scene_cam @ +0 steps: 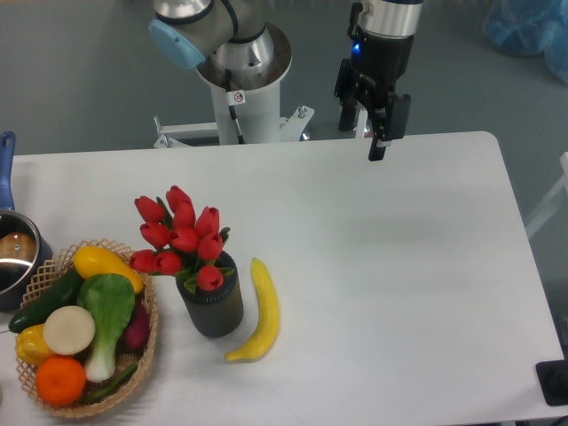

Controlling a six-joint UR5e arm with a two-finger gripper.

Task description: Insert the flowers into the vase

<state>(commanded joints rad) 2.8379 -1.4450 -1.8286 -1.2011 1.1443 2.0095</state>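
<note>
The pincer (366, 135) hangs above the far edge of the worktop (399, 266), fingers apart, holding and touching nothing. The arm rises steeply from it out of the top of the view, wrist pointing downward, beside the grey pedestal base (244, 84). Well apart from the pincer, toward the near left, the vase (213, 306) stands upright on the worktop with the flowers (182, 238) seated in its mouth, buds spreading up and to the left. A banana (260, 312) lies just right of the vase. To the left, a wicker basket (142, 377) holds vegetables and an orange. A pot (13, 257) sits at the left edge.
</note>
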